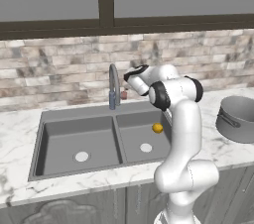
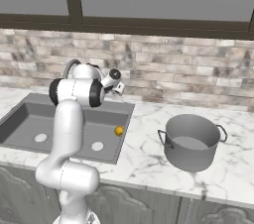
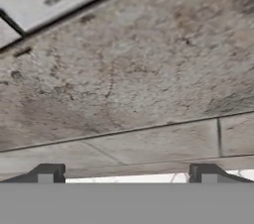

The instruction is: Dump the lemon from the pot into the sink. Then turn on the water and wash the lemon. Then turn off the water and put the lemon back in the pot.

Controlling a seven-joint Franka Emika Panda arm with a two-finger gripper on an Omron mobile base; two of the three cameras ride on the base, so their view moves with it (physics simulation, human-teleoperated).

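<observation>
Arm bent high over the sink (image 1: 49, 134), hand beside the faucet (image 1: 113, 86), facing the brick wall (image 3: 129, 69); fingers (image 3: 49, 172) spread, released. One lemon (image 1: 157, 128) in the right basin; one pot (image 2: 191, 141) on the marble surface (image 2: 144, 158).

Matt grey metal pot (image 2: 191, 141); marble counter (image 2: 144, 158).
</observation>
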